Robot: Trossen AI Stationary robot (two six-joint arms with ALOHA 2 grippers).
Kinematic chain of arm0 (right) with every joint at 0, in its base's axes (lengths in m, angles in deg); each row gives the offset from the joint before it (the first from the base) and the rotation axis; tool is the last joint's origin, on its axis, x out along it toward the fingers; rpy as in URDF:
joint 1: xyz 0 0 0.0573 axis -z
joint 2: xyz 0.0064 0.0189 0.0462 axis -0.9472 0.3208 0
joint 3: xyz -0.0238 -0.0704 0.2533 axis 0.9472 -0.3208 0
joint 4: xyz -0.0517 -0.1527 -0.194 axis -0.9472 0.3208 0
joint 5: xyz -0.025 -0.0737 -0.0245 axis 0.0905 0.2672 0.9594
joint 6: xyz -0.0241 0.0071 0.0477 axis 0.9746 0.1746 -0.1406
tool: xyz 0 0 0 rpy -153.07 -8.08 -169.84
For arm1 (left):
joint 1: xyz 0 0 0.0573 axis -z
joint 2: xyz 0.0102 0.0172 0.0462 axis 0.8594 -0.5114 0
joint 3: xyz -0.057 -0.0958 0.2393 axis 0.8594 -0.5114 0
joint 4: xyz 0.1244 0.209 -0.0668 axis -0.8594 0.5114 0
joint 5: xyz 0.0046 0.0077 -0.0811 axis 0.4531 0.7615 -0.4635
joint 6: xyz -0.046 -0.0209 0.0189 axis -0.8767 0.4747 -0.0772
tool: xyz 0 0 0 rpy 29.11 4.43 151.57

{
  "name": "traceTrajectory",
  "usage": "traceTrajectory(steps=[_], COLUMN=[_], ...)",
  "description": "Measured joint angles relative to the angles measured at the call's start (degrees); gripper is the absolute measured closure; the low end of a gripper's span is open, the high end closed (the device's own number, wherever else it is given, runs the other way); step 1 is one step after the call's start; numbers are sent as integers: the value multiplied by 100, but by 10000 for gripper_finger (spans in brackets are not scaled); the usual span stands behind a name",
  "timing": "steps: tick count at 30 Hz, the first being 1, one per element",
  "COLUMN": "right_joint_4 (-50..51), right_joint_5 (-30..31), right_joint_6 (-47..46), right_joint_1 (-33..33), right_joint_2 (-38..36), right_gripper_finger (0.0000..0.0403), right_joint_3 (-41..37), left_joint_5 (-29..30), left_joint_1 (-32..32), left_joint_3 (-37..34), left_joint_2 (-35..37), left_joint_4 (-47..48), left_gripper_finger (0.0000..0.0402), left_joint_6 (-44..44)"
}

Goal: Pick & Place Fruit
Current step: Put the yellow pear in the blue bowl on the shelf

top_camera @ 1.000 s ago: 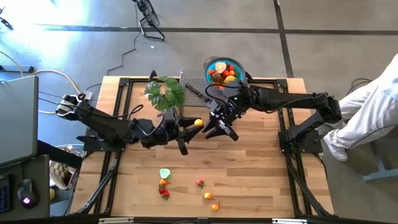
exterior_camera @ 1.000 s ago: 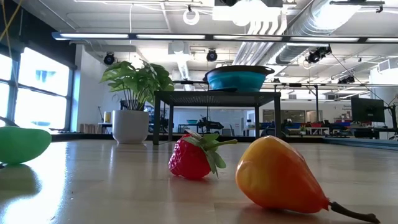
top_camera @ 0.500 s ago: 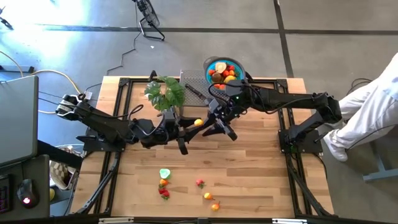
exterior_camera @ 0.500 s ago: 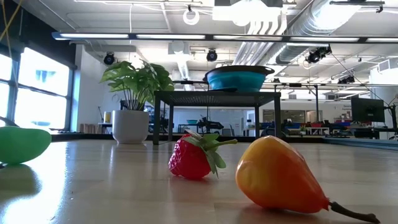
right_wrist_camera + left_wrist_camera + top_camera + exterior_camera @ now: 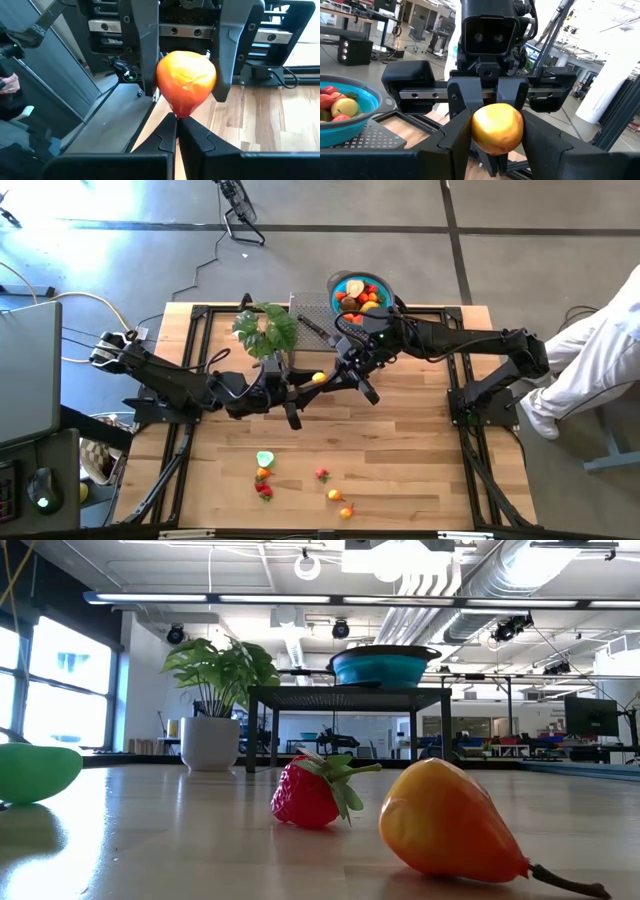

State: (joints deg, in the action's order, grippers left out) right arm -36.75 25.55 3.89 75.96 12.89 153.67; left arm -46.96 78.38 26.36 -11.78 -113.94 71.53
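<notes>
You see the left gripper (image 5: 312, 383) at table centre, clamped on a yellow-orange fruit (image 5: 318, 377) held above the wood. The right gripper (image 5: 340, 381) meets it from 3 o'clock, fingers fully closed just beneath the fruit. The blue bowl (image 5: 352, 282) of fruit sits at 12 o'clock.

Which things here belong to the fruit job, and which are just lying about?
Job: orange-yellow fruit in left tool mid-table, right tool shut beside it; blue bowl; strawberry, pear, green fruit.
Lying about: potted plant, mesh stand.
</notes>
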Motion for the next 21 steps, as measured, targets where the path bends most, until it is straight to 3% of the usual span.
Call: traceTrajectory(steps=[11, 21], right_joint_4=[10, 31], right_joint_5=[-20, -170], right_joint_6=[-2, -2], right_joint_1=[0, 41], right_joint_2=[0, 0], right_gripper_finger=[399, 399], right_joint_3=[0, 0], left_joint_5=[-7, 17], left_joint_1=[-4, -90], left_joint_3=[0, -4], left_joint_2=[0, 0], left_joint_4=[29, 147], left_gripper_finger=[244, 150], left_joint_6=[-256, -274])
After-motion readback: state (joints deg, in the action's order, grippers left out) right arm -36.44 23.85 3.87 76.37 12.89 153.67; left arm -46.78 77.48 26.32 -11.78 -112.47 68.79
